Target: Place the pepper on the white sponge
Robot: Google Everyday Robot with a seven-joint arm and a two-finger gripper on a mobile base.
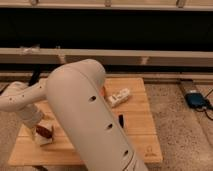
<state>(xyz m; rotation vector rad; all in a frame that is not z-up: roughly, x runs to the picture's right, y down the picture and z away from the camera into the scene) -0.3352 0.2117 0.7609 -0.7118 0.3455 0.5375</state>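
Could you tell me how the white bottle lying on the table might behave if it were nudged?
The white bottle lies on its side on the wooden table, so it would probably roll. It looks small, likely light. The end effector is far from it, by the pepper on the white sponge.

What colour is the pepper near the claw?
Dark red. The pepper lies on the white sponge, by the claw, in the camera view.

Bulky cream-white arm [87,115], smooth rounded shell, small dark holes, jaws hidden at gripper [42,129]
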